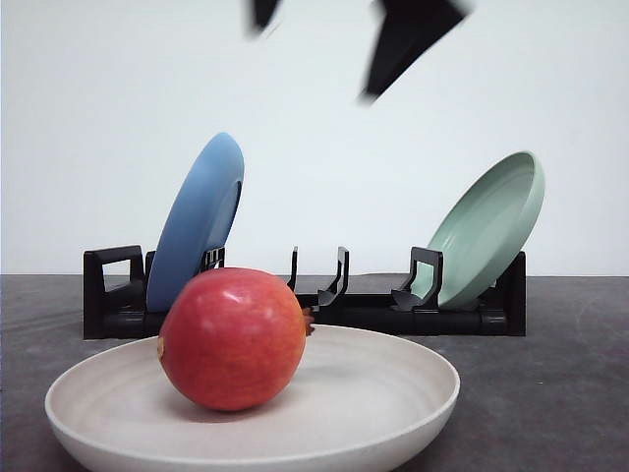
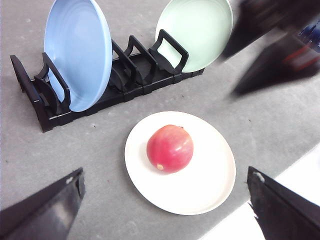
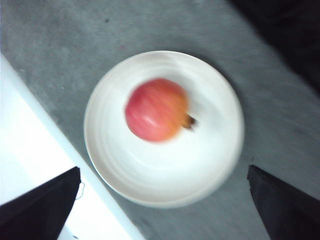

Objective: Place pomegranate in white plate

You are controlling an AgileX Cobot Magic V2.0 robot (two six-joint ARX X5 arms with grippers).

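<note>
A: Where is the glossy round red pomegranate (image 1: 233,338) with the yellow-orange patches?

B: It sits inside the wide, shallow, matte off-white plate (image 1: 393,433), low in the front frame, a little left of the plate's centre. Its small dark crown stub points toward the right of the frame.

A: What surrounds it?

B: Behind the plate, across the middle of the front frame, stands a black plastic dish rack (image 1: 334,295) on the dark grey speckled surface (image 1: 560,393). A smooth blue round plate (image 1: 197,221) leans in its left slots, and a pale green round plate (image 1: 488,228) leans at its right end. The slots between them are bare.

A: Does anything stand in the way?

B: Nothing touches the fruit. The rack sits apart from the plate, with bare surface between them.

A: And the end effectors?

B: The left end effector (image 2: 165,210) hangs above the plate, its dark fingers spread wide at the lower corners, holding nothing. The right end effector (image 3: 165,210) is likewise spread open over the fruit, empty; that view is blurred.
</note>
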